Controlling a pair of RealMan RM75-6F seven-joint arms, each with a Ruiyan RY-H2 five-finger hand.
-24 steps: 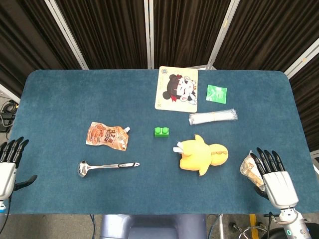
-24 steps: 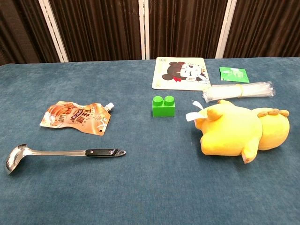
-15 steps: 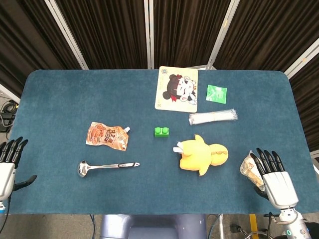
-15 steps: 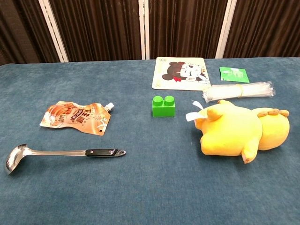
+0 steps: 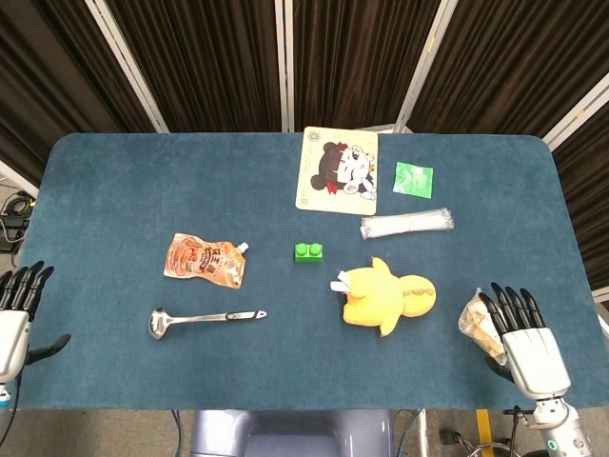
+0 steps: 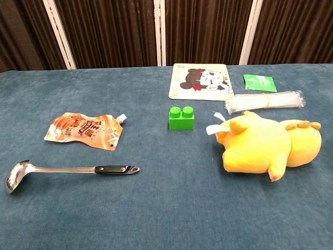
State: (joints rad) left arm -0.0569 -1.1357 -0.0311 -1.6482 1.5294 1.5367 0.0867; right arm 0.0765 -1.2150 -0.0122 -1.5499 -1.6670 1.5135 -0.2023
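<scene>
Snack packet sits at the near right of the table, right by the right hand. That hand is flat, fingers apart and pointing far, holding nothing; the packet lies just to its left, at the fingertips. Whether they touch, I cannot tell. The left hand hangs off the near left edge, fingers also apart and empty, well apart from the packet; the ladle is its nearest thing. So the right hand is much the nearer. The plush lies left of the packet, long axis running left-right. The head view shows both hands and the packet; the chest view shows none of them, just the other things, plush, ladle and pouch among them, closer up.
</scene>
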